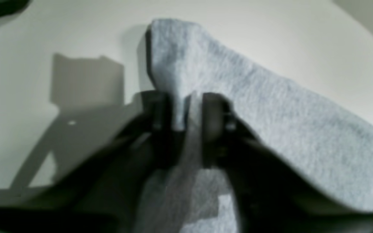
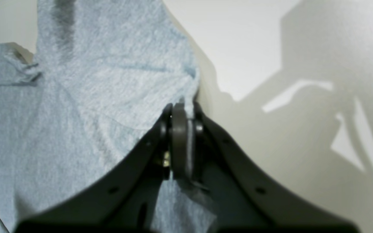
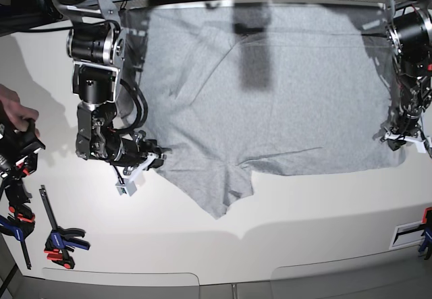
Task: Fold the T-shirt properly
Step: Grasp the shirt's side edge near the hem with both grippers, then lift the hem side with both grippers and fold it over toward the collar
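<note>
Where T-shirt (image 3: 270,103) lies spread, white table (image 3: 324,211), clamps (image 3: 57,238) at edge.

No legible text, label, brand, number or sign was found in any of the three views. The T-shirt (image 3: 270,103) showed only plain grey cloth, with no lettering on the side facing up. A small white tag with dark stripes (image 3: 407,233) lay near the right edge of the table (image 3: 202,245), too small to read.
</note>
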